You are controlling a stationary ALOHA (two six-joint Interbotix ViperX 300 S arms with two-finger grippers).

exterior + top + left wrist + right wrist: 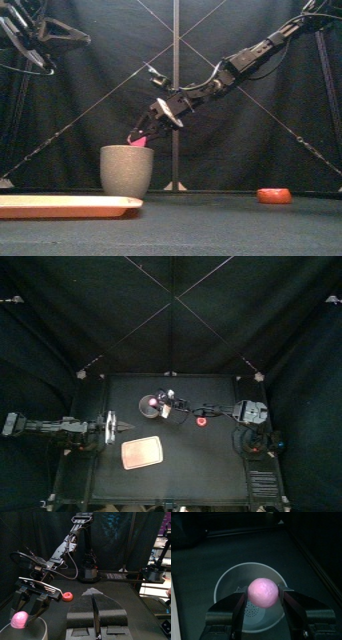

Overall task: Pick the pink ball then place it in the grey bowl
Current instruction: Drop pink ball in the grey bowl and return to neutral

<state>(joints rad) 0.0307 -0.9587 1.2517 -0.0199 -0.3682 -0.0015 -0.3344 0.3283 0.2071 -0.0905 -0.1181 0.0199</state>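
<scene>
Black curtains all round; small black table [201, 471].

- Smooth, slightly egg-shaped pink ball [263, 592] is clamped between the jaws of the right gripper [140, 138]. It sits just above the rim of the tall grey speckled cup [127, 172].
- Step in hand: the drop. In the front view the ball sits over the cup's mouth, a little right of centre. Best to dip a little, then part the jaws, so it doesn't bounce off the rim.
- Ball looks glossy and evenly pink, with no markings.
- Flat pink tray [67, 206] lies near the cup, toward the front. A small red round toy [274, 195] sits well apart to the right.
- Left gripper [97, 612] rests at the table's left, jaws together and empty.
</scene>
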